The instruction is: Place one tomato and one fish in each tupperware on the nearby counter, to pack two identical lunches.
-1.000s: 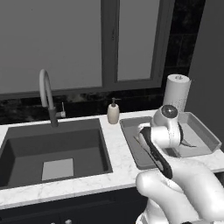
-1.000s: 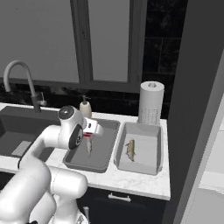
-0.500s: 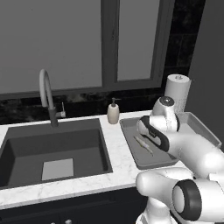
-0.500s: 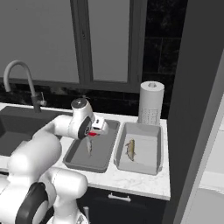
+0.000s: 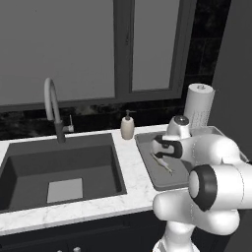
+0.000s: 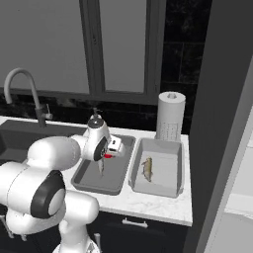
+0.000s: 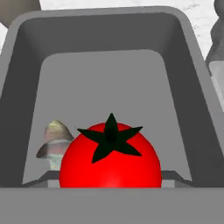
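Gripper (image 6: 109, 154) is clamped on a tomato (image 7: 110, 156), hanging over the darker tupperware (image 6: 79, 179), the one nearer the sink (image 5: 29, 167). In the hand view the tomato sits low at the fingers with its green stem facing the camera, and the tray floor (image 7: 105, 92) lies open behind it. 1 fish (image 6: 100, 167) already lies in this tray, just beside and under the tomato; its tail (image 7: 54, 139) pokes out at the tomato's left in the hand view. The lighter tupperware (image 6: 174, 190) next to it holds the other fish (image 6: 147, 168) and no tomato that I can see. Both trays sit on the counter (image 6: 148, 205) in front of the paper towel roll (image 6: 170, 116). Judgement: this is the drop step for tomato 1. Do it well by lowering close to the floor before letting go, since a round tomato will roll; aim for the bare patch away from the fish and the sloped walls, then lift straight up.
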